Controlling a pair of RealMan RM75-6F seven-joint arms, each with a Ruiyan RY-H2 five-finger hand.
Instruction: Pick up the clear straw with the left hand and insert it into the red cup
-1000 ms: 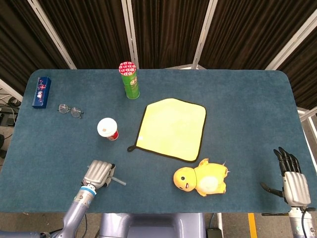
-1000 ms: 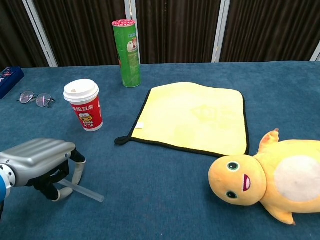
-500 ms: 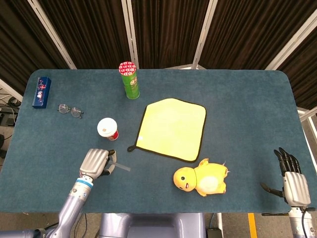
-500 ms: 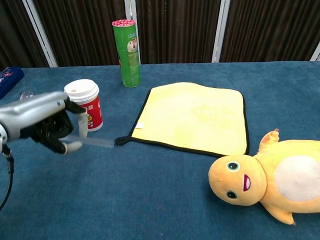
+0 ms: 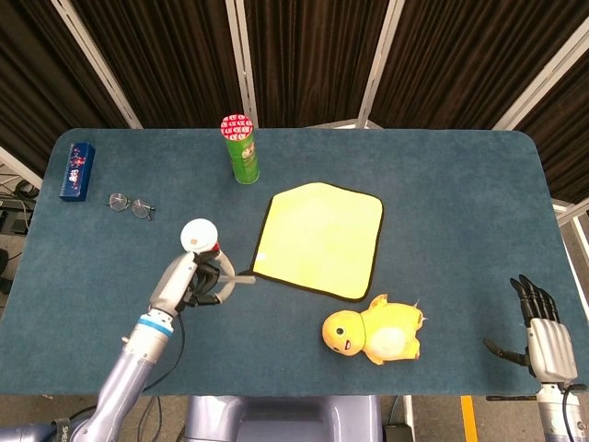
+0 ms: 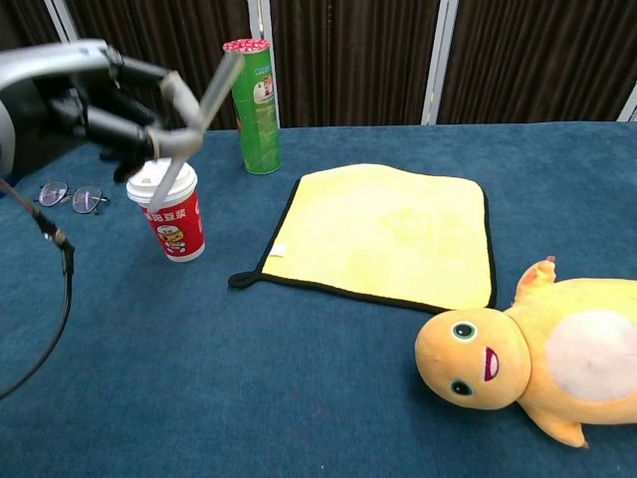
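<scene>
The left hand (image 6: 109, 100) grips the straw (image 6: 194, 119) tilted above the cup (image 6: 169, 214). Only the head view shows the right hand (image 5: 543, 331), fingers spread, holding nothing.

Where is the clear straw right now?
In the chest view's upper left, the left hand grips the clear straw, tilted above the red cup.

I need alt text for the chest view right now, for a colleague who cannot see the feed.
The left hand, raised at upper left, holds the clear straw tilted above the white lid of the red cup. On the blue table there are also a green canister, glasses, a yellow cloth and a yellow plush toy.
</scene>
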